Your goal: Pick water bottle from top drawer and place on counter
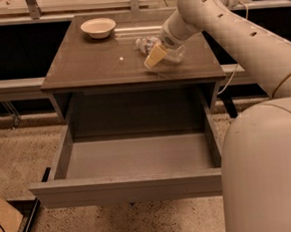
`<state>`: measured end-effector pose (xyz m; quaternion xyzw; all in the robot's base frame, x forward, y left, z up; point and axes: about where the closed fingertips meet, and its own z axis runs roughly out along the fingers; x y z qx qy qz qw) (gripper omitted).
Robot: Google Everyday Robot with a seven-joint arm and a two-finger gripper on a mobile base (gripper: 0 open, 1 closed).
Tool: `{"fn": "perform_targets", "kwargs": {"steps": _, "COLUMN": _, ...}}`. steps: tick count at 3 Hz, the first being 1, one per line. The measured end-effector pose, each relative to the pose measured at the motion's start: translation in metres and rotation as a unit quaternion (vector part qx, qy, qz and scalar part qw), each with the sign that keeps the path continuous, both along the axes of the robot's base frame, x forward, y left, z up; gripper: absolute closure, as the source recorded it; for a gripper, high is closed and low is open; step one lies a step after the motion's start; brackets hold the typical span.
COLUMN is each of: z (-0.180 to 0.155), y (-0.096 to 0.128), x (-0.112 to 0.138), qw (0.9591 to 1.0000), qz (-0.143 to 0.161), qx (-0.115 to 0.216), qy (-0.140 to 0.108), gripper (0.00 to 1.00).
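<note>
Your counter [82, 67] offers open room across its left and front, with only a bowl [98, 27] near the back edge. Toward the right edge, the gripper [157, 52] is open just above the water bottle [145, 44], which lies on the surface. Below, the top drawer [125, 188] stands pulled out.

Pretty dim here, with a warm brownish cast over everything. The glossy surface [92, 67] picks up a pale streak of glare near its back edge, just behind the gripper [156, 56] hovering low over its right side. The top drawer [138, 156] floor is softly lit, and the recess above it sinks into shadow.
</note>
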<state>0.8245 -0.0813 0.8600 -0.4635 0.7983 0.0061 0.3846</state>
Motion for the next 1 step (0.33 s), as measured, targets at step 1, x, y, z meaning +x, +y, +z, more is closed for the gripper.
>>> {"fn": "perform_targets", "kwargs": {"steps": 1, "z": 0.0000, "y": 0.0000, "x": 0.0000, "qw": 1.0000, "qz": 0.000, "qx": 0.000, "qy": 0.000, "gripper": 0.00}}
